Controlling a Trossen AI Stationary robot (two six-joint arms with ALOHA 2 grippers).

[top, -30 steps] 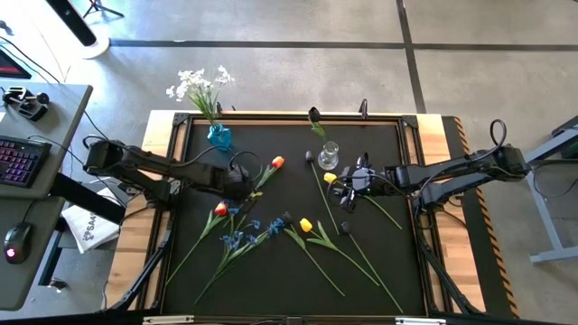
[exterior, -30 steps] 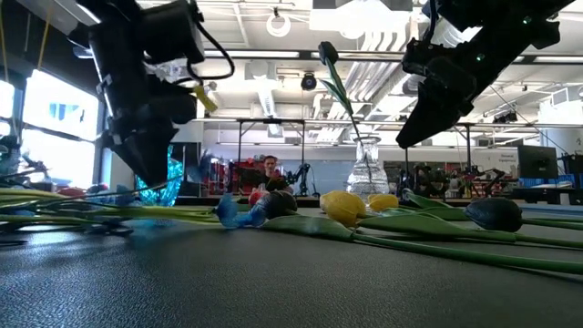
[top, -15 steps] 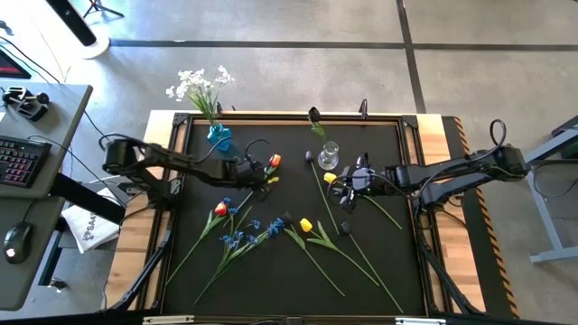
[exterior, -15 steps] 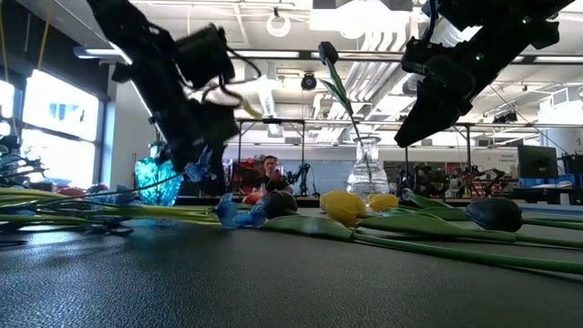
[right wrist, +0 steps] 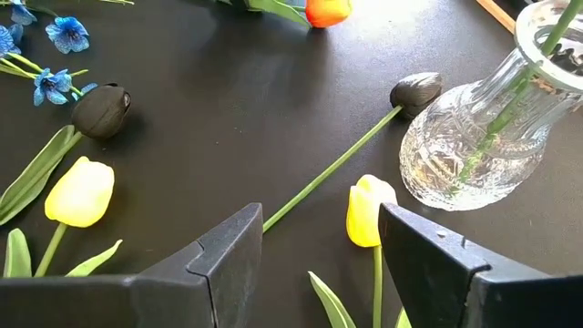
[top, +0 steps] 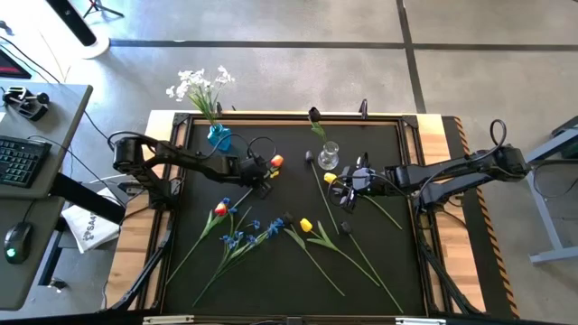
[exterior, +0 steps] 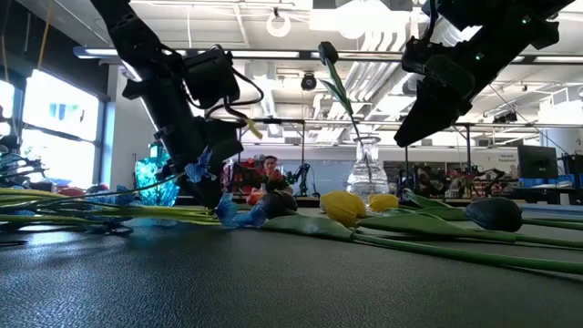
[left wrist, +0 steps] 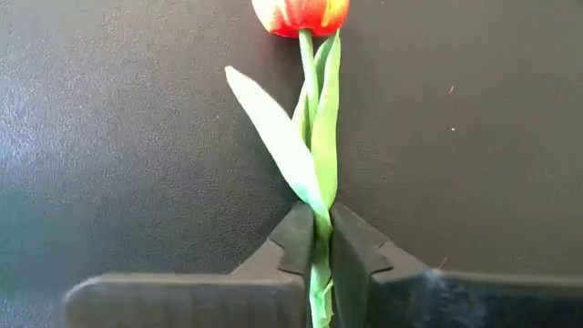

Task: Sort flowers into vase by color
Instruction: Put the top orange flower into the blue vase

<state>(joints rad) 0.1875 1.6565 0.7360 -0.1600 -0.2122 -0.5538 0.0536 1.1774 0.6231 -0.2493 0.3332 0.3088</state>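
Two vases are partly filled: the blue vase (top: pixel 219 136) holds the white sprays (top: pixel 199 88), and the clear glass vase (top: pixel 329 154) holds one dark tulip (top: pixel 313 115). Everything else lies loose on the black mat (top: pixel 379 153), so most of the sorting is left: a second orange-red tulip (top: pixel 219 209), the blue sprays (top: pixel 242 236), two yellow tulips (top: pixel 305 225), and three more dark tulips, one of them (top: pixel 309 156) just beside the glass vase.

The left gripper (left wrist: pixel 315 239) is at work. Its jaws are pressed together on the stem of an orange-red tulip (left wrist: pixel 300 13), pinching it low down, below the long leaf; the bloom stands straight ahead of the fingertips, well beyond them. In the low view the gripper seems lifted a little off the mat, though that angle is poor and I would not swear the flower is fully clear of it.

The right gripper (right wrist: pixel 319 246) hangs over the mat near the glass vase with its jaws spread and empty. A yellow tulip (right wrist: pixel 367 211) lies just ahead of the gap, nearer one finger, and a dark tulip's stem runs across in front of the fingertips (neither is touched).
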